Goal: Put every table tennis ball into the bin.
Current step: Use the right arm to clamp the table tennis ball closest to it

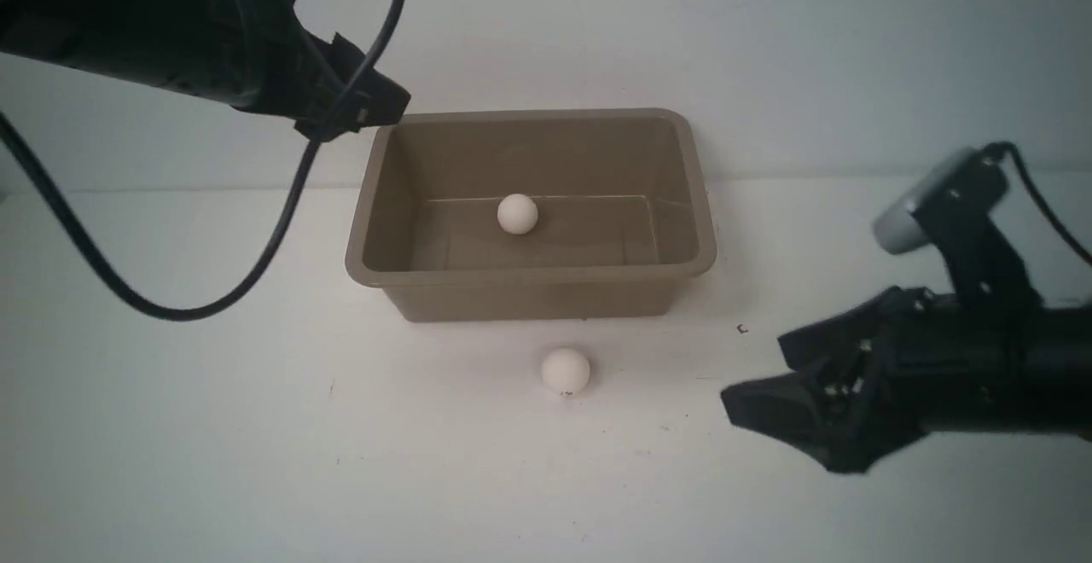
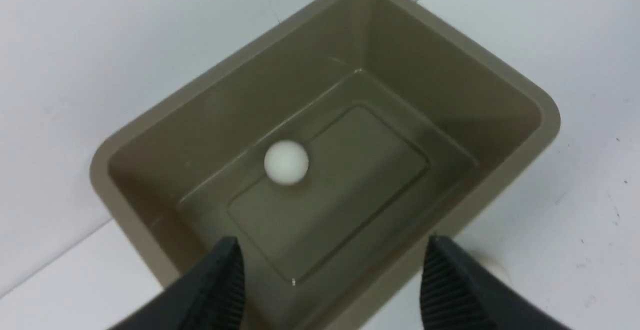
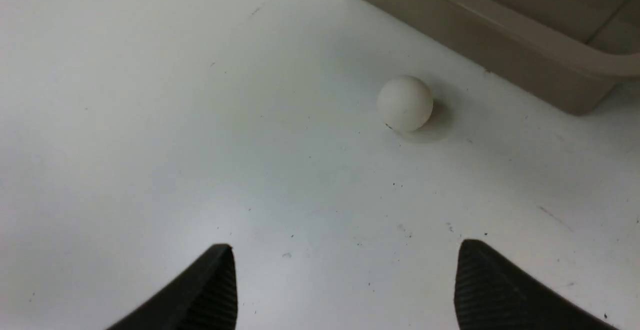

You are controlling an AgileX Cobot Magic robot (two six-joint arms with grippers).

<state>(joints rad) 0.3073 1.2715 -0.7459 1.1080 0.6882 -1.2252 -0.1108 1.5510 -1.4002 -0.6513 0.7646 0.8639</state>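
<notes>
The taupe bin [image 1: 529, 277] stands at the middle of the white table. One white table tennis ball [image 1: 517, 213] lies on its floor; it also shows in the left wrist view [image 2: 286, 162] inside the bin [image 2: 545, 120]. A second ball [image 1: 565, 370] lies on the table just in front of the bin, also seen in the right wrist view [image 3: 405, 103] near the bin's wall [image 3: 480, 40]. My left gripper [image 1: 375, 111] hangs open and empty above the bin's left end [image 2: 332, 242]. My right gripper [image 1: 755, 375] is open and empty, well above the table right of the second ball [image 3: 345, 247].
A black cable [image 1: 171, 307] loops down from the left arm over the table's left side. The white wall rises right behind the bin. A small dark speck [image 1: 741, 329] lies on the table near the right gripper.
</notes>
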